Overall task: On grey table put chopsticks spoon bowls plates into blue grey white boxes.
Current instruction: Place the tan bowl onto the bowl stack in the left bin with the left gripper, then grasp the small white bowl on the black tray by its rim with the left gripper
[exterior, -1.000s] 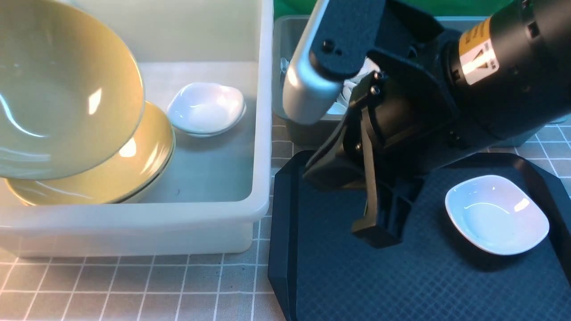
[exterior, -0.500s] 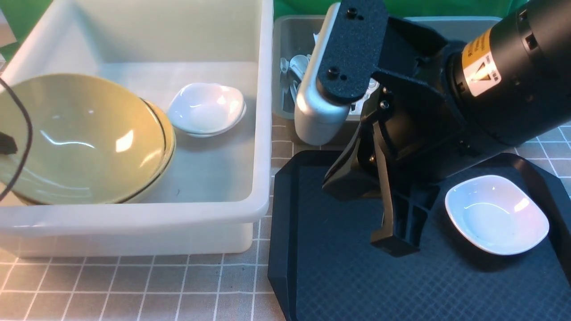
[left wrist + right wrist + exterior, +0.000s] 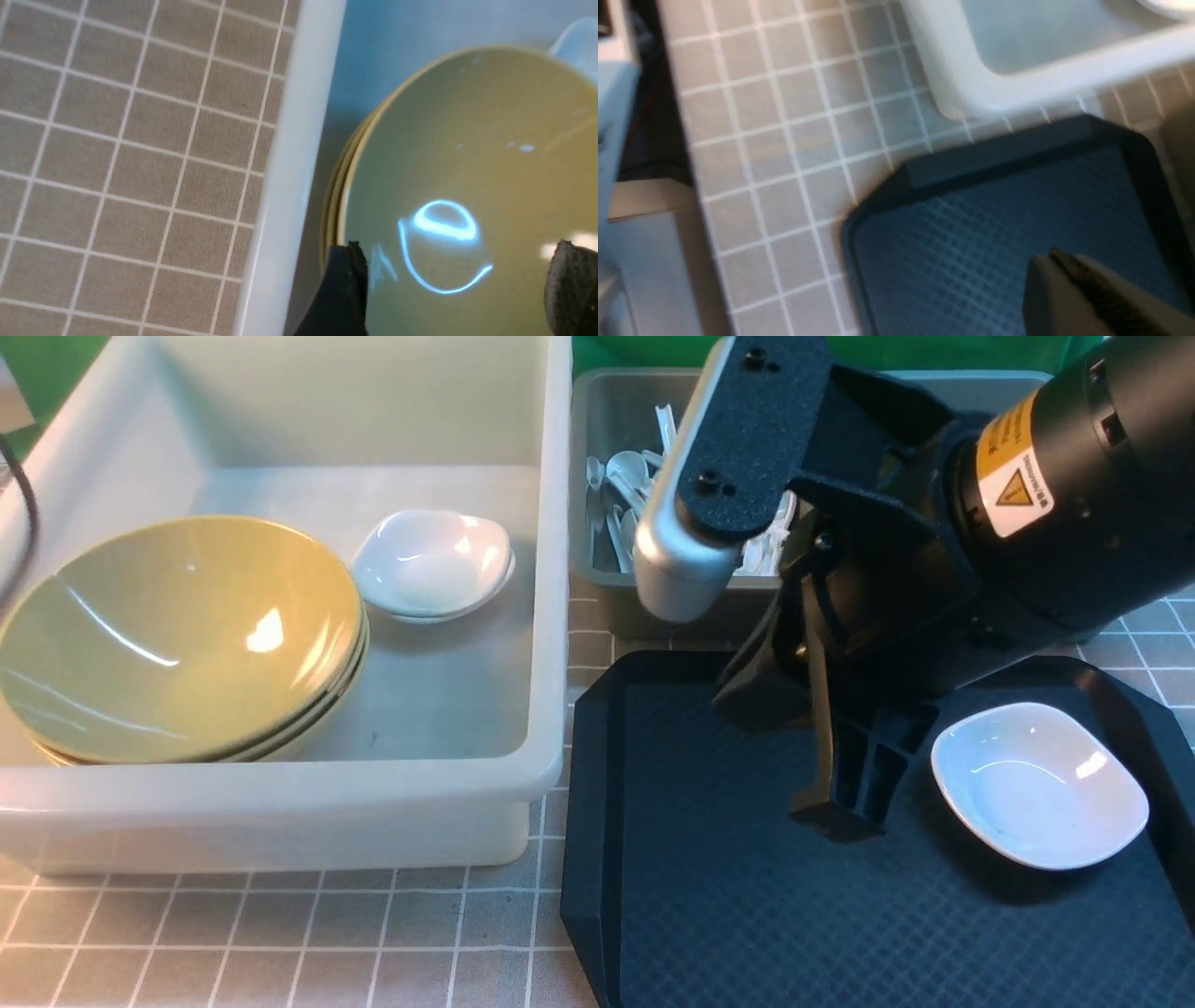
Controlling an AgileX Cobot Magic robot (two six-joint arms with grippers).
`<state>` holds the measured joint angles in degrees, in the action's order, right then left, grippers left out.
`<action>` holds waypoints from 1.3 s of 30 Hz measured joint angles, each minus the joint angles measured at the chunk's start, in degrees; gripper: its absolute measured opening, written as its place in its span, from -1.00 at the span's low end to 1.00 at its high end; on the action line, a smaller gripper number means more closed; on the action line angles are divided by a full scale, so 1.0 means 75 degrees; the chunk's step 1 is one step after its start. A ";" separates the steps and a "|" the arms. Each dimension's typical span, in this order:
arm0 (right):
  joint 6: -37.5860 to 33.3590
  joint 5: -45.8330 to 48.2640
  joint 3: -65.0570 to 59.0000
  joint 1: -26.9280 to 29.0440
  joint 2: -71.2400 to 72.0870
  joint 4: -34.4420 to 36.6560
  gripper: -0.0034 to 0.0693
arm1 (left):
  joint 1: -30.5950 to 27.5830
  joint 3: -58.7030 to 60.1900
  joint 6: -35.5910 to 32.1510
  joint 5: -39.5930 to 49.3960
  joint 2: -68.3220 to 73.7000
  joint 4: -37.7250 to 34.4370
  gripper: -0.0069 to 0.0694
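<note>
Several yellow-green bowls (image 3: 177, 635) lie stacked in the large white box (image 3: 556, 569), next to two stacked small white plates (image 3: 429, 565). In the left wrist view my left gripper (image 3: 455, 284) is open and empty just above the top bowl (image 3: 467, 140), one finger on each side; it is out of the front view. My right gripper (image 3: 836, 817) is shut and empty above the black tray (image 3: 709, 896), just left of a single white plate (image 3: 1041, 784) on it. White spoons (image 3: 621, 485) lie in the grey box (image 3: 583, 448). Chopsticks and the blue box are out of view.
The black tray sits right of the white box on the grey checked table (image 3: 280, 933). The right arm's body hides most of the grey box. In the right wrist view the white box's corner (image 3: 952, 93) stands near the tray's corner (image 3: 924, 172).
The bowl held high at the left has come down onto the stack and lies free; the left arm has left the front view. The right gripper has moved right, toward the white plate.
</note>
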<state>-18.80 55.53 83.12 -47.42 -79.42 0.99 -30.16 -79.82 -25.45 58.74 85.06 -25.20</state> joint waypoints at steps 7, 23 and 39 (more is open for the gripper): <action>0.1561 0.0877 -0.0050 0.0146 0.0008 -0.1463 -0.86 | 0.2488 -0.0673 0.0277 0.0903 -0.0515 0.0153 0.18; 0.3031 0.1231 -0.3049 0.3511 0.3439 -0.1930 -0.86 | 0.9221 -0.1897 0.0137 -0.0521 0.2872 0.0392 -0.41; 0.2904 0.1501 -0.3148 0.3589 0.5102 -0.1915 -0.86 | 1.0252 -0.5620 0.0628 -0.1433 0.6742 -0.0078 0.50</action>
<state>2.97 66.78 59.51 -20.51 -41.16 -13.37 46.73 -121.97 -20.73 48.00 135.63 -25.78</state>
